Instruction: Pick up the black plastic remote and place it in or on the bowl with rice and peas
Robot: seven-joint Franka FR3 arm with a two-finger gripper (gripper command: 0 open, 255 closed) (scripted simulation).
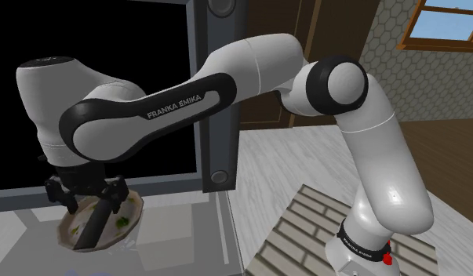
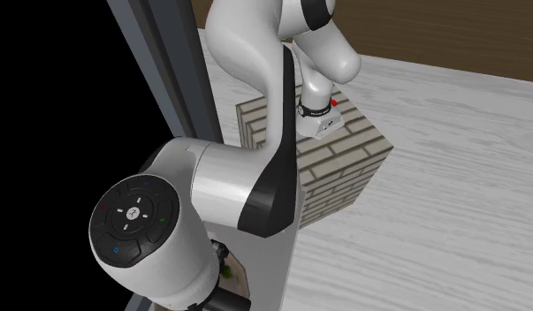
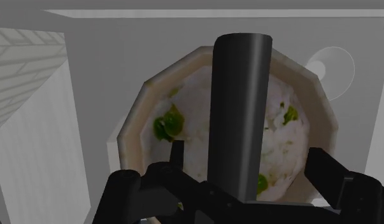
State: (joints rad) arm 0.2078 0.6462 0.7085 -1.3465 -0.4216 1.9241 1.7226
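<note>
One remote (image 3: pixel 241 108) stands btwn wide-open pincer (image 3: pixel 246 151) tips, untouched, over rice bowl (image 3: pixel 134 114).

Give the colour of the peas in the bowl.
The peas are green, clearest in the wrist view.

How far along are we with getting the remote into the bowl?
Done: the remote is at the bowl, standing over the rice. In hand: the pincer looks open, fingers clear of the remote, so release seems underway. Left: see it settle in the bowl, then lift away.
</note>
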